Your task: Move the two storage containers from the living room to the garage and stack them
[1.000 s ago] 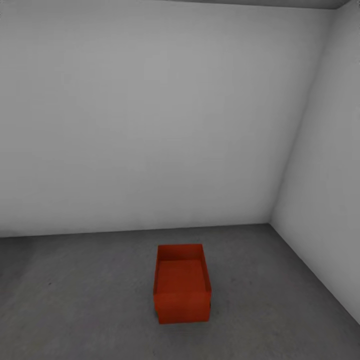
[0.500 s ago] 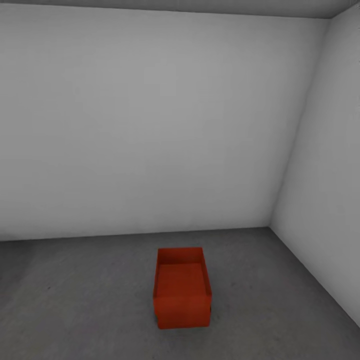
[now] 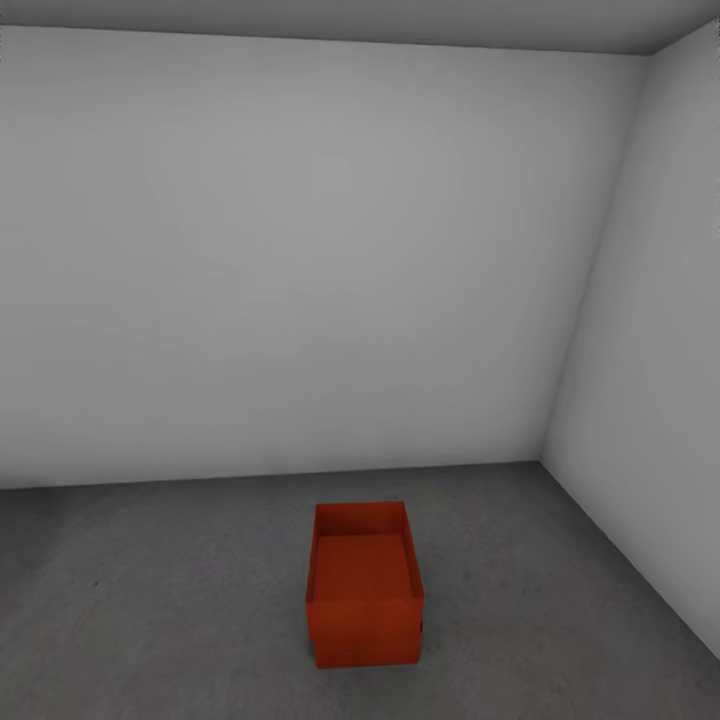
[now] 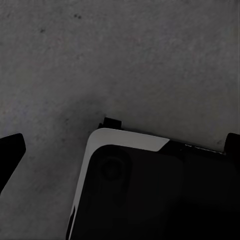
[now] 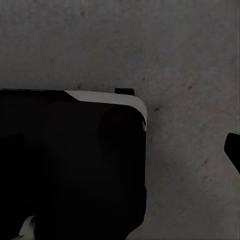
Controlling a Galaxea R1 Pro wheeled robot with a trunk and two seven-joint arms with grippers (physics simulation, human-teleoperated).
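One orange-red storage container (image 3: 363, 588) sits open side up on the grey garage floor (image 3: 180, 600), short of the wall corner (image 3: 543, 462), likely set as the stack's base, while each wrist camera's gripper state I cannot tell.

Both arms hang low, pointing down

The left hand (image 4: 120, 150) has one dark fingertip at each picture edge, well apart. The right hand (image 5: 233, 150) shows one dark fingertip beside the black-and-white base (image 5: 75, 160).
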